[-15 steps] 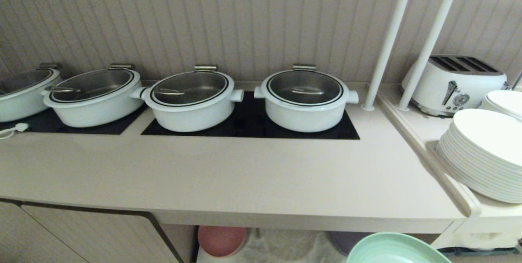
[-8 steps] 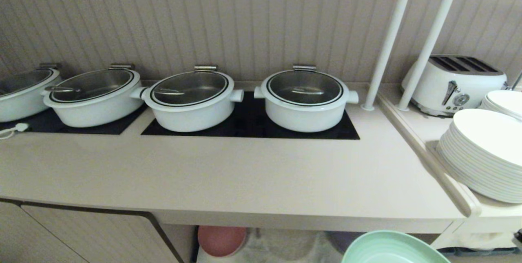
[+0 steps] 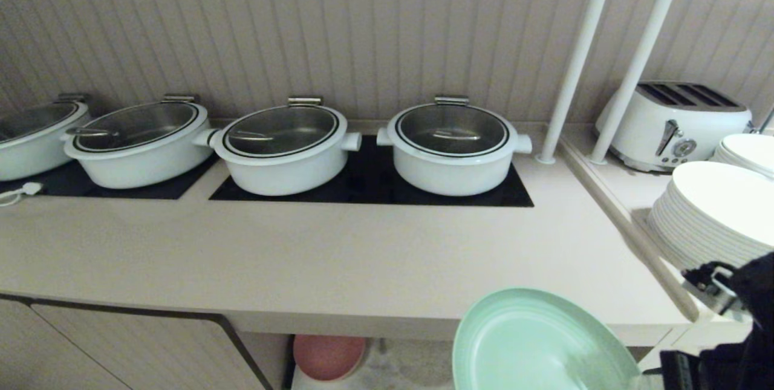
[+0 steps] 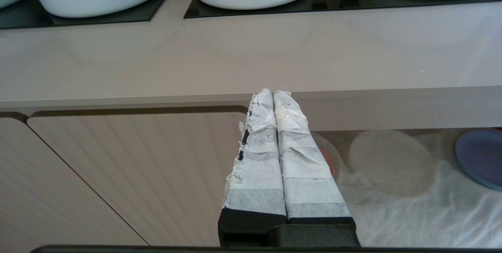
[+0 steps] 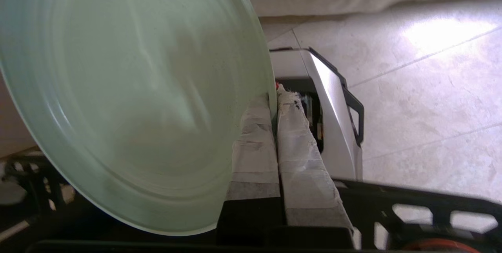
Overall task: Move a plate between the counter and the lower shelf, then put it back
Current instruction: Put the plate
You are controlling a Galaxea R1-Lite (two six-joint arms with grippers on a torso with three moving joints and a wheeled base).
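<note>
The mint-green plate (image 3: 532,344) hangs tilted in the air at the lower right of the head view, its far rim overlapping the front edge of the counter (image 3: 363,257). My right gripper (image 5: 274,96) is shut on the plate's (image 5: 129,88) rim, one taped finger on each face. The right arm (image 3: 734,311) shows dark at the right edge. Below the counter lies the lower shelf (image 4: 411,206) with its wrinkled white cloth. My left gripper (image 4: 273,94) is shut on nothing and parked in front of the counter's edge.
Several white lidded pots (image 3: 453,148) stand on black hob panels at the back. A stack of white plates (image 3: 713,214) and a toaster (image 3: 674,124) sit on the right ledge behind two white poles (image 3: 574,57). A pink plate (image 3: 328,357) and a purple plate (image 4: 480,159) lie on the shelf.
The plate has risen and shifted left, from below the counter's front edge to level with it. The right arm has come into the head view at the lower right.
</note>
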